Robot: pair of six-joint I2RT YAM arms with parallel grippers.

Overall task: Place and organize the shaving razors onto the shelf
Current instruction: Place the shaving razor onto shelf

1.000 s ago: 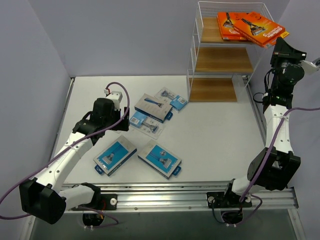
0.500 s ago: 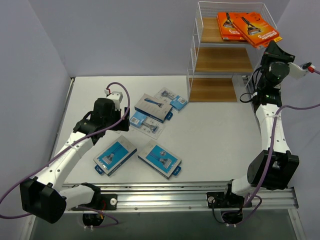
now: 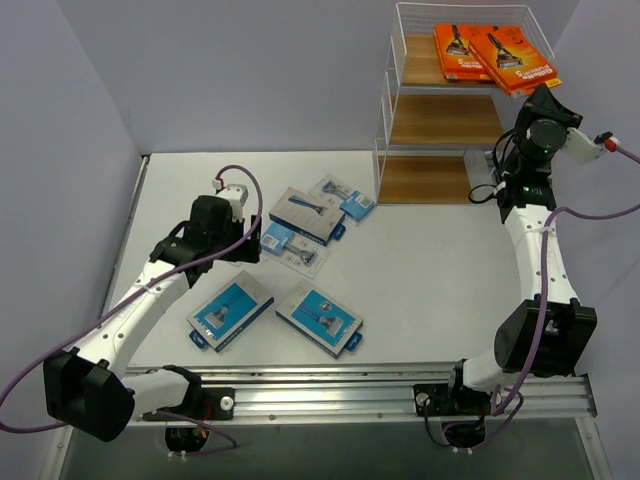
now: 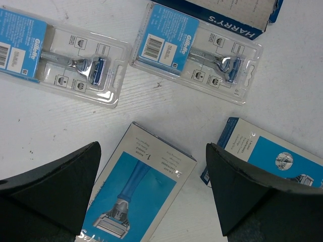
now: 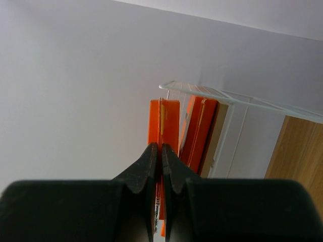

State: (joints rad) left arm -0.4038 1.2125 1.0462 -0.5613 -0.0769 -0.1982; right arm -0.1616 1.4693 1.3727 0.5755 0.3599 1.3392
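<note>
Right gripper: fingers pinched together on the edge of an orange razor pack, which is held at the top tier of the shelf beside a second orange pack. Left gripper: jaws wide apart, holding nothing, above blue-and-grey boxes and blister packs on the table.

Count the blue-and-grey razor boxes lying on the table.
3. The far box lies centrally; the near-left box and near-right box lie in front of it. None seems hidden.
</note>
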